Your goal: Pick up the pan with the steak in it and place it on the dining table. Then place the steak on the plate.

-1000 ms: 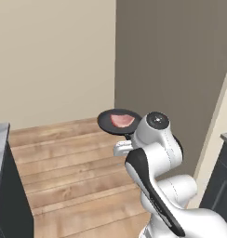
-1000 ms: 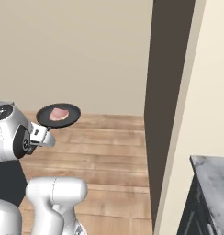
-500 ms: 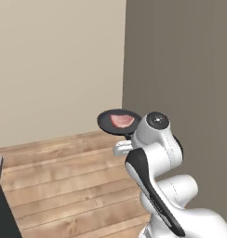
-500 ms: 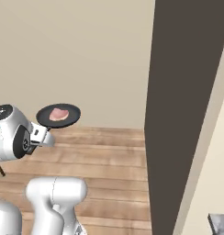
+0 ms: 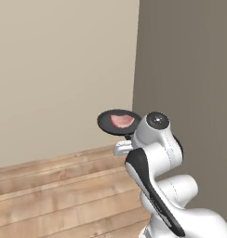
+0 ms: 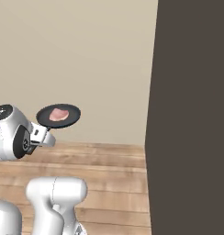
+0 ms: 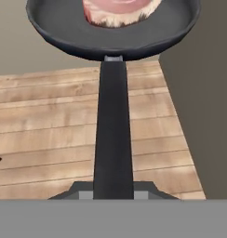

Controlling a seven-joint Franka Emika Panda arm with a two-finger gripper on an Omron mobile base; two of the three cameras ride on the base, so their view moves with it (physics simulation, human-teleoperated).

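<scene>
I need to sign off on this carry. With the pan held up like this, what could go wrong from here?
The gripper holds the pan only at the far end of its long handle, so the pan may sag or twist. The steak lies loose and could slide off. The dark wall stands near; a swing could clip it.

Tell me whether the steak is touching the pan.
Touching. In the hand view the steak lies flat on the floor of the pan, no gap under its edge; the left base view shows it resting inside the rim.
</scene>
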